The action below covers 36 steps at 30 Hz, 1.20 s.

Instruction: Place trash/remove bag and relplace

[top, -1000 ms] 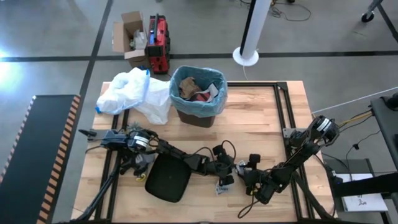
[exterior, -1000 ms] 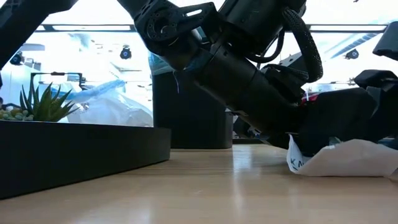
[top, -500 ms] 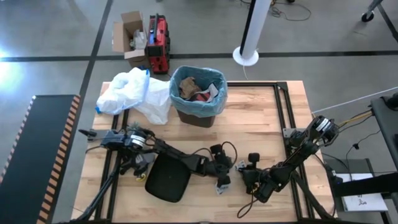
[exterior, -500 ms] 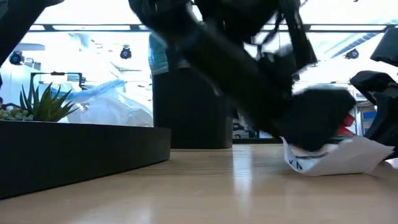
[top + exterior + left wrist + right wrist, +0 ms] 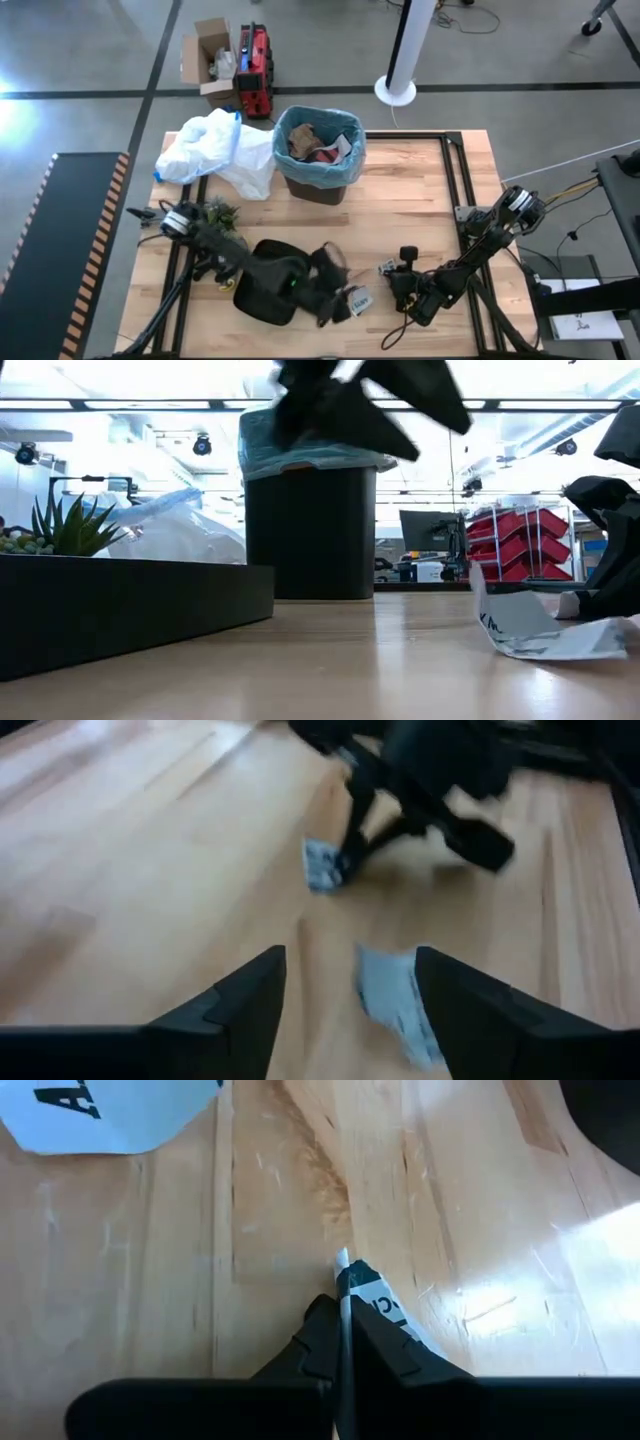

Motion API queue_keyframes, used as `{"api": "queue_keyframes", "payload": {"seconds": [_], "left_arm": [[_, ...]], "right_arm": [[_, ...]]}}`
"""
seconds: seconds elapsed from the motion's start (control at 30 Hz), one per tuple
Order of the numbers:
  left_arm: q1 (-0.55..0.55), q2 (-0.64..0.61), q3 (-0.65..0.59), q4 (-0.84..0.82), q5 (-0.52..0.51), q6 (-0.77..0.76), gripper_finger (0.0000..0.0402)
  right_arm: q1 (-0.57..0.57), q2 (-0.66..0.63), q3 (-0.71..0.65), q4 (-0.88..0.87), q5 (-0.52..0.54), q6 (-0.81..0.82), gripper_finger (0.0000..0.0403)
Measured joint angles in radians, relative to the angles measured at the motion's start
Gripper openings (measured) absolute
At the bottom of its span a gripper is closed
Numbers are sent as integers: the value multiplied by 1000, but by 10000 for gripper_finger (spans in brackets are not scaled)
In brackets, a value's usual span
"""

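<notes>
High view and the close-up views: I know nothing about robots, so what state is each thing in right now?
Bin: upright, lined, partly filled.
Blue liner: in the bin, folded over its rim.
Trash: inside the liner.
White bag: crumpled, lying beside the bin.
Left gripper: open, holding nothing.
Large wrapper: loose on the table.
Right gripper: shut on the small wrapper.

The left arm [image 5: 365,400] is motion-blurred; the high view shows the bin's contents.
</notes>
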Motion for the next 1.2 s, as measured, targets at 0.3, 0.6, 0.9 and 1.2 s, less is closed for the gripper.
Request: {"api": "queue_keyframes", "payload": {"seconds": [0.3, 0.6, 0.9, 1.2], "left_arm": [[-31, 120, -21, 117, -65, -207, 236], [-15, 204, -20, 156, -64, -216, 229], [-9, 257, -20, 288, 40, -169, 191], [5, 264, -20, 312, 24, -105, 151]], "right_arm": [[-2, 0, 0, 8, 19, -4, 0], [-2, 0, 1, 10, 19, -12, 0], [-3, 0, 2, 8, 17, -15, 0], [-4, 0, 2, 12, 13, -25, 0]]}}
